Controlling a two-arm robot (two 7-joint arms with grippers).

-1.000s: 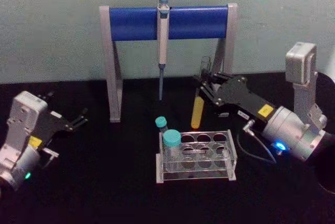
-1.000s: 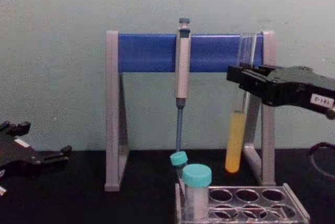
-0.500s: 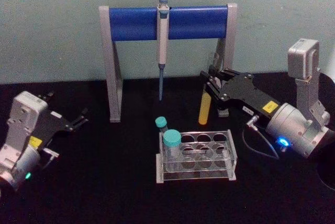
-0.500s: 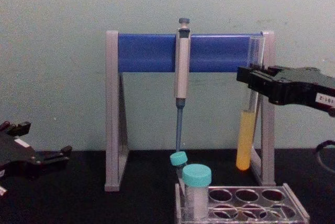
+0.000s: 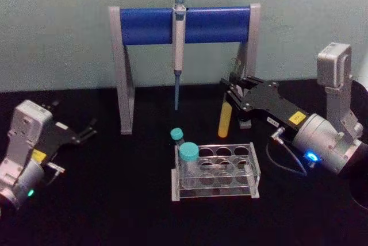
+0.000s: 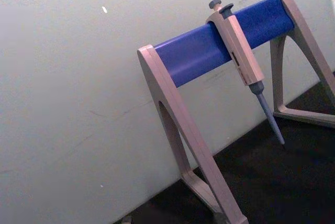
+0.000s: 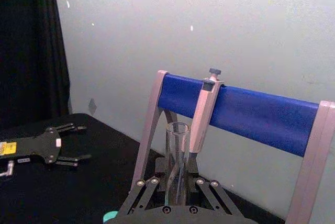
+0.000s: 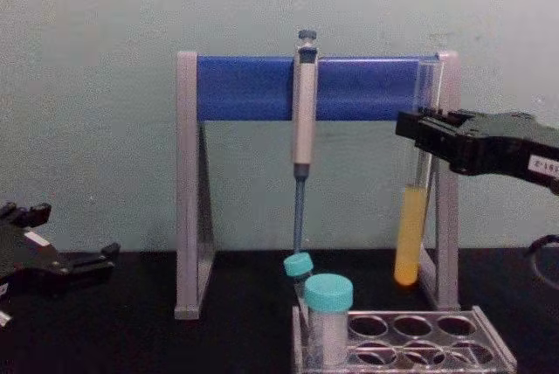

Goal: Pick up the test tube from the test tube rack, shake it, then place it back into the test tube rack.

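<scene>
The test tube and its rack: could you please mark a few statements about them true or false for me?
1. The right gripper is shut on the test tube. True.
2. The test tube stands in the test tube rack. False: it hangs in the air behind the rack, near the pipette stand.
3. Yellow liquid fills the test tube's lower part. True.
4. The left gripper holds a teal-capped tube. False: it is open and empty at the left; that tube stands in the rack.
</scene>
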